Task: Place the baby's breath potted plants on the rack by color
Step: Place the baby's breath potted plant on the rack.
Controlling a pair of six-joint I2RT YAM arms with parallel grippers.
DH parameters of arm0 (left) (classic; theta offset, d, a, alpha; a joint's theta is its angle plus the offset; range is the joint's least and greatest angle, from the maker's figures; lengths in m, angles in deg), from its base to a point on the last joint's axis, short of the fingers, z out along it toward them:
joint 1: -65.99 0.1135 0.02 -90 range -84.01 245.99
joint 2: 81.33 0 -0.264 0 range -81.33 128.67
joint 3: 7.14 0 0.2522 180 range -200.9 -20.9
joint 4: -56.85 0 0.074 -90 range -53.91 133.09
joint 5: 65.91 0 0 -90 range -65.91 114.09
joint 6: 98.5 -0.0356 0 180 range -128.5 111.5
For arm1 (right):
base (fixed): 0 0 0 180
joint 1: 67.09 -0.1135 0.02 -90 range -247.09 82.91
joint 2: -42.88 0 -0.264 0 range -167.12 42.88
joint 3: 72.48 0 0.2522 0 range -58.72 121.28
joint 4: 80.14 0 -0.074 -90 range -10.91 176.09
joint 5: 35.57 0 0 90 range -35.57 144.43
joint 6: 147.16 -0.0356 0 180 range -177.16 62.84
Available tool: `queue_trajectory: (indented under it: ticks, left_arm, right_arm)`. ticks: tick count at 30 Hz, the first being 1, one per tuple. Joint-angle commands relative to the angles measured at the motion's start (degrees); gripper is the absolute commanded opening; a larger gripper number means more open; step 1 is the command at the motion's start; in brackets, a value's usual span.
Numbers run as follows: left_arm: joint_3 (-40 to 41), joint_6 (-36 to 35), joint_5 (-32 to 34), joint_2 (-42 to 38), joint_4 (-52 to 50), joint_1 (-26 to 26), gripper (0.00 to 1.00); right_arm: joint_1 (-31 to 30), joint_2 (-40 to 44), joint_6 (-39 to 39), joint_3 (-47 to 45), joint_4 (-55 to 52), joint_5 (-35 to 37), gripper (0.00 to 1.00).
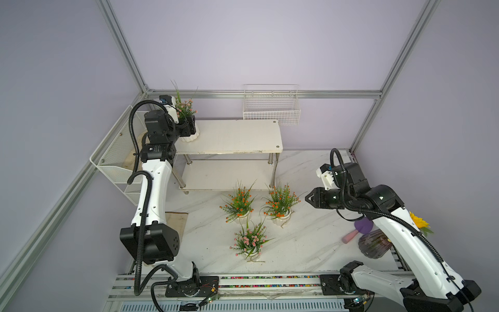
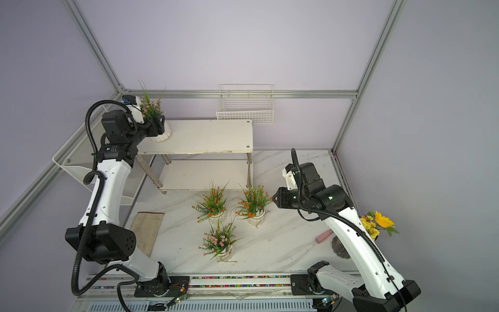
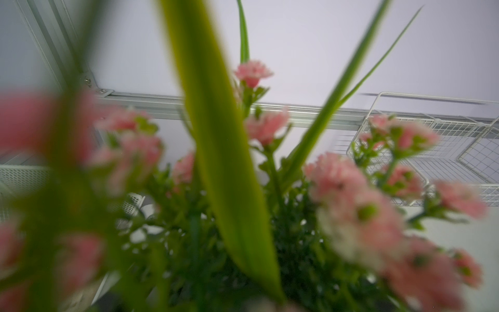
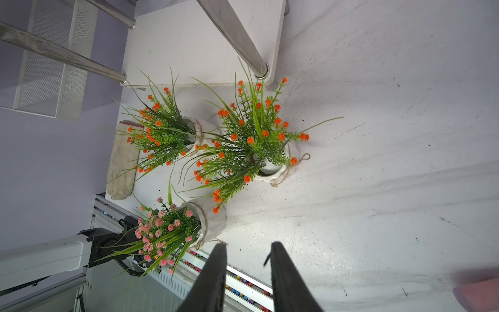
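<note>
Placing step, first pot of the pink pair. The left gripper [image 1: 189, 127] is clamped on the upper part of the white pot of pink plant A [image 1: 185, 108]. It reaches in from the side at about rim height, at the end of the rack [image 1: 237, 137] top shelf nearest the left arm. The pot base looks level with the board, but I cannot tell whether it is seated or just above it. The left wrist view is filled with blurred pink blossoms and one broad green blade, which fits a grasp just under the foliage.

Reading of the placement: the end spot leaves the remaining top shelf bare, so a same-colour neighbour can go beside it. The lower shelf [image 1: 224, 175] is bare too and could take the other colour. The side grasp near the rim keeps the pot upright and the foliage above the fingers.

Remaining on the counter [image 1: 310, 243], all upright, in front of the rack:
- orange plant A [image 1: 239, 201] and orange plant B [image 1: 280, 201], side by side
- pink plant B [image 1: 249, 239], nearer the robot

The right gripper [image 4: 249, 244] is empty, its jaws spread part-way. It hovers just beside orange plant B and points at it. I judge it staged for the next pick, clear of the left arm.

Progress: one of four at the rack, not yet released. Risk: twine tails on the pots and long blades could snag on retreat.
</note>
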Motion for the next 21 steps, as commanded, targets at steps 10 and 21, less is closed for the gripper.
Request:
queue_trajectory:
  ticks: [10, 21]
  left_arm:
    - [1.8, -3.1, -3.2, -6.2, 4.4, -0.6, 0.99]
    - [8.3, -2.0, -5.2, -14.3, 4.3, -0.9, 1.00]
  right_arm:
    - [0.2, -0.1, 1.0, 0.2, 1.2, 0.1, 0.32]
    - [0.2, -1.1, 1.5, 0.1, 2.0, 0.6, 0.35]
